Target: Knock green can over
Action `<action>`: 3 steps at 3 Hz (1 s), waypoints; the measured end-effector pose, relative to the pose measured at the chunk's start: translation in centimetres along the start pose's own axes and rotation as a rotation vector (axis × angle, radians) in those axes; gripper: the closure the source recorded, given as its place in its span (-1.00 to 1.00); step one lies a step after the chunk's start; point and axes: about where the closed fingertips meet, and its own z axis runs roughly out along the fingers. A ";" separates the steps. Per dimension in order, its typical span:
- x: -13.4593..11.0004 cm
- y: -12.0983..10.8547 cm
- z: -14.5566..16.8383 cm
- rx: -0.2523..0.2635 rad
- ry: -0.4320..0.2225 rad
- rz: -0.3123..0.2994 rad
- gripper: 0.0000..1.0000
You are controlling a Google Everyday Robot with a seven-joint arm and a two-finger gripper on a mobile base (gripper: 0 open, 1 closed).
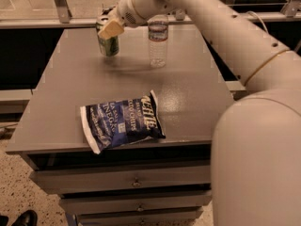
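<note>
**Tool (112, 28) high on the green can (108, 42)**

Tool and arm reach in from the right to the far left part of the table (188, 93), and the tool's pale tip touches the can's upper right side. Whether the tool is open or closed cannot be told.

Nearest, a blue chip bag (121, 121) lies flat by the table's front edge. Farther back, a clear water bottle (158, 41) stands upright. The green can is held in the tool to its left, apart from it, in the far left area. Its long axis is close to vertical, perhaps leaning slightly left.

The can is gripped between the tool's fingers, so it moves with the tool.
</note>
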 end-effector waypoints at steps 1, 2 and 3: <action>-2.6 2.6 -4.3 -0.060 -0.014 -0.084 1.00; -2.6 6.8 -5.6 -0.204 0.142 -0.263 1.00; -0.7 10.9 -5.5 -0.334 0.319 -0.403 1.00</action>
